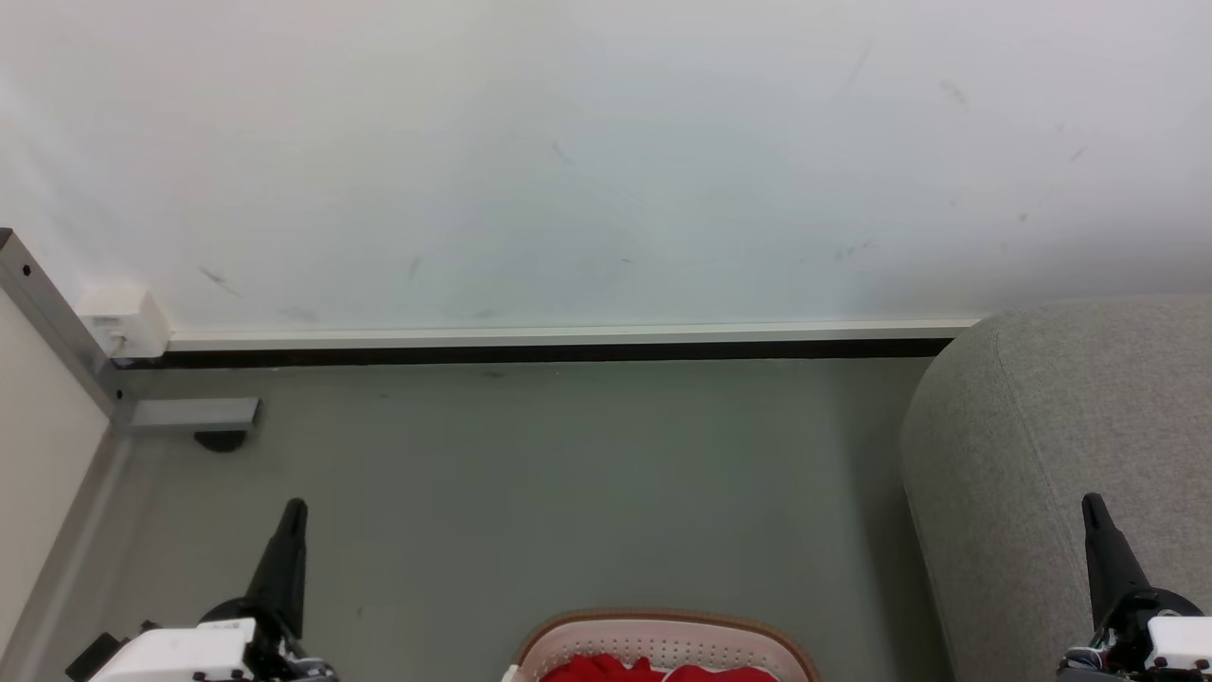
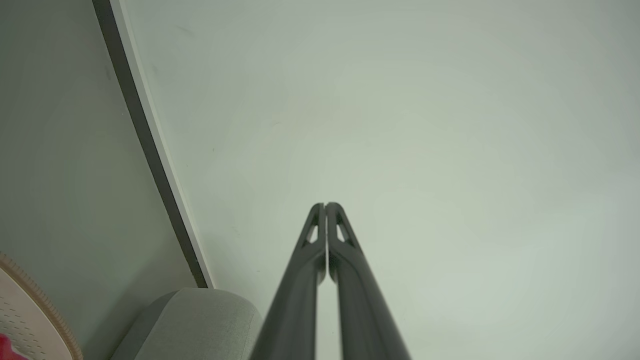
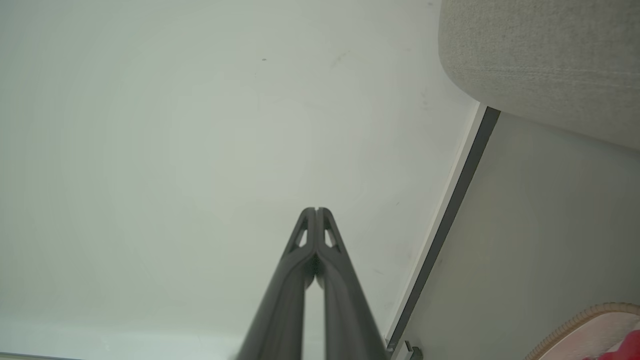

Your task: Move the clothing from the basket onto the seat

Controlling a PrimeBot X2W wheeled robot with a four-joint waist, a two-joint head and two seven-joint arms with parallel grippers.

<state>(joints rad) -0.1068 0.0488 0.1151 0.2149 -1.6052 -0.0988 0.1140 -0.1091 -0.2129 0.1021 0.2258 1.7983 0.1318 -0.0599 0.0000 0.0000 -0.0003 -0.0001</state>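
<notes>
Wall [image 1: 606, 142] is plain white with a few faint scuffs, a white skirting strip [image 1: 568, 335] along its foot over a dark band [image 1: 568, 352], and the floor [image 1: 568, 493] is smooth grey-green. Far left: grey metal frame [image 1: 52, 303] edging a beige panel [image 1: 38, 417], small white box [image 1: 123, 322] at the wall's foot, grey foot bar [image 1: 194, 414] on a black pad [image 1: 220, 440]. Light grey fabric seat [image 1: 1060, 426] covers the skirting's right end; lighting is flat and even.

The left gripper [image 1: 294, 516] and the right gripper [image 1: 1094, 507] are long, thin and black, and get pointy at the tips. Each finger [image 2: 300, 290] has a small triangle hole near its tip. Behind them sit white boxy wrists [image 1: 180, 652] with tiny dark screws.
</notes>
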